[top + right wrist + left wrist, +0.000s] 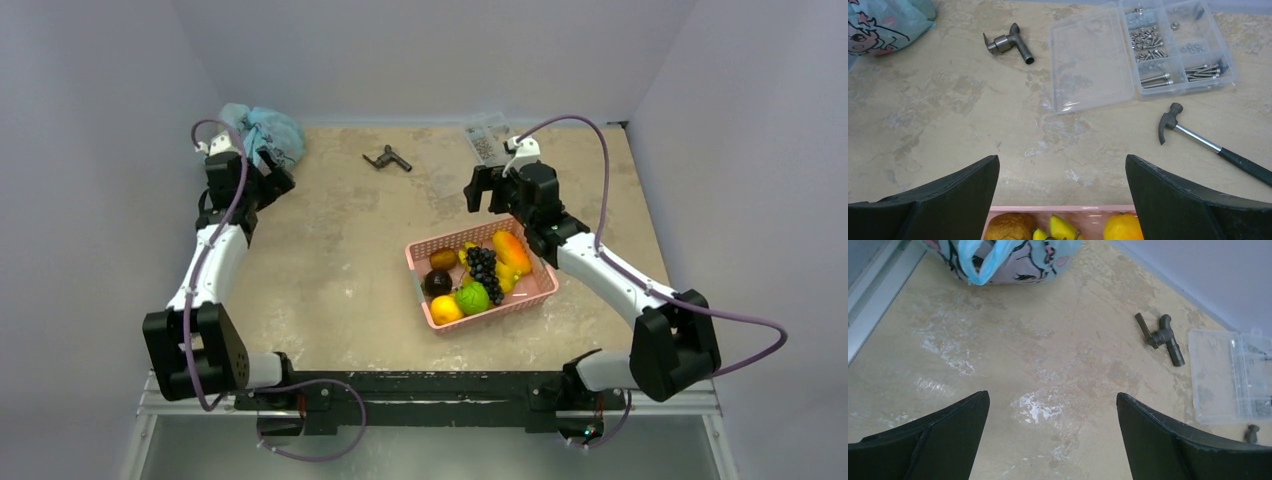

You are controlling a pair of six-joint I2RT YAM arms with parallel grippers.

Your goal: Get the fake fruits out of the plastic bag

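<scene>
Top external view: I see the plastic bag (262,135) bunched at upper left, in the table's far corner, its contents hidden. The left gripper (272,175) hovers near it, fingers spread, holding nothing. The right gripper (487,190), likewise spread and empty, hangs by the pink basket's (440,239) far rim.

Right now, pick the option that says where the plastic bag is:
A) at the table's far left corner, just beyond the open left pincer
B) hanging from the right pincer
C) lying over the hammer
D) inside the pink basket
A: the plastic bag lies at the far left corner of the table, ahead of the left pincer, which is open and not touching it.
</scene>
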